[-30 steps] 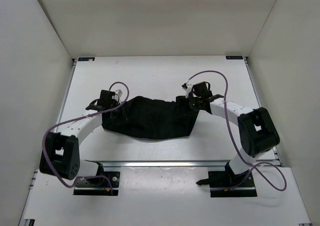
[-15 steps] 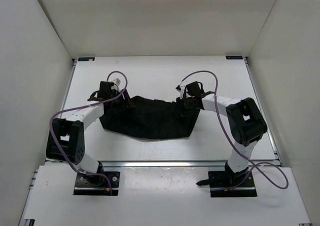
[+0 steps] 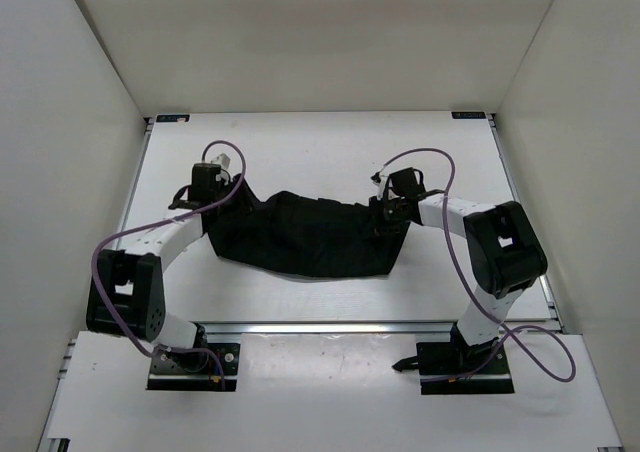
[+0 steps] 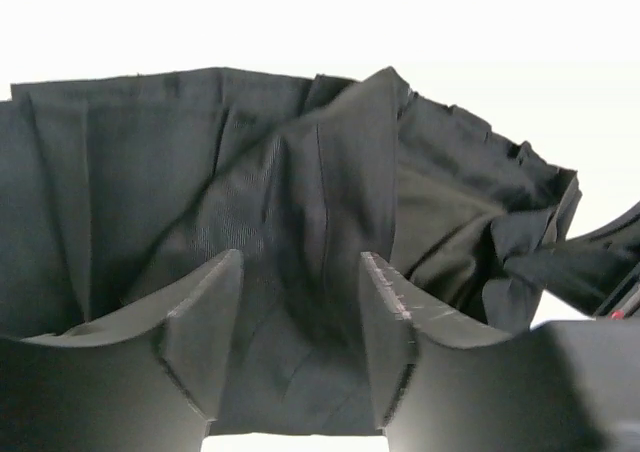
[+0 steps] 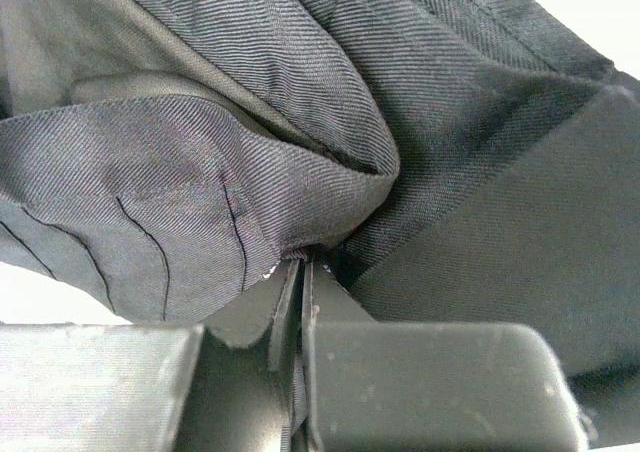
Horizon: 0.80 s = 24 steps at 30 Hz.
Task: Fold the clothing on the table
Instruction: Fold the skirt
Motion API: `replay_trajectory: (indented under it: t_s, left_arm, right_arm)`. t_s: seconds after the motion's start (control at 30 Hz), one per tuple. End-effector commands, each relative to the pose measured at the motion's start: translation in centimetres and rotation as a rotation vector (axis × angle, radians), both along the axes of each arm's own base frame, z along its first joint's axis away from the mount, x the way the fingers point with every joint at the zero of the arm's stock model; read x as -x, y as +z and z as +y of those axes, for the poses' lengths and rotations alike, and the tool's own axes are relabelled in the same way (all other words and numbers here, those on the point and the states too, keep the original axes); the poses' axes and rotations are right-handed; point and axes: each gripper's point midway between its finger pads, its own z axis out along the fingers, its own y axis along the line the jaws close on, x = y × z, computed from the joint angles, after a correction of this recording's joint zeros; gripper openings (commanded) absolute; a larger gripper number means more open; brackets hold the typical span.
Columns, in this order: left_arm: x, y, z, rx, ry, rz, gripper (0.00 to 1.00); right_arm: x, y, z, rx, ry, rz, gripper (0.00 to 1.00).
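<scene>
The black garment (image 3: 305,237) lay bunched at the middle of the surface (image 3: 300,152). The right end effector (image 5: 300,264) was clamped on its fabric. The left end effector (image 4: 300,282) hovered open above it. No fold was complete.

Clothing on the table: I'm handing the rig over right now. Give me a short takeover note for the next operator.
Clothing: bunched in a wrinkled band across the middle of the table, between the two arms.
Left gripper: jaws open, hovering above the fabric at the left end, nothing clamped.
Right gripper: jaws shut on a pinch of fabric at the right end.
Done: no neat fold visible.
Left: close the left jaws on the fabric, probably spread it flat, then fold.
</scene>
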Motion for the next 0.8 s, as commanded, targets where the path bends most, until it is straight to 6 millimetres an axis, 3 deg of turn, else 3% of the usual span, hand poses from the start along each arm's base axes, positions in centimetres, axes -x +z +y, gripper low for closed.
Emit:
replay_trajectory:
  t_s: [0.0,0.13,0.2,0.33,0.4,0.53,0.63,0.77]
  left_arm:
    - [1.8,-0.5,-1.0,-0.001,-0.012,-0.006,0.59]
    - [2.4,-1.7,-1.6,0.014,-0.038,0.013,0.39]
    - [2.6,-1.8,-2.4,-0.001,-0.090,0.005,0.38]
    - [2.3,-2.3,-3.1,-0.085,-0.187,-0.020,0.76]
    - [2.3,-3.2,-3.2,-0.092,-0.220,0.000,0.82]
    - [1.3,-3.6,-2.8,-0.130,-0.245,0.009,0.84]
    - [0.4,-4.0,-2.5,-0.197,-0.249,0.014,0.83]
    - [0.1,-5.3,-2.1,-0.248,-0.211,0.069,0.59]
  right_arm:
    - [-0.8,1.3,-1.3,0.000,-0.069,-0.060,0.00]
    - [-0.3,1.2,-2.0,-0.033,-0.090,-0.033,0.00]
    - [-0.1,1.2,-2.0,-0.029,-0.083,-0.036,0.00]
    - [-0.3,1.2,-1.5,-0.028,-0.061,-0.039,0.00]
    - [-0.3,1.2,-1.2,-0.028,-0.049,-0.040,0.00]
    - [-0.1,1.1,-1.2,-0.034,-0.041,-0.027,0.00]
    - [-0.2,1.2,-1.3,-0.036,-0.036,-0.034,0.00]
    - [-0.8,1.2,-1.6,-0.027,-0.045,-0.039,0.00]
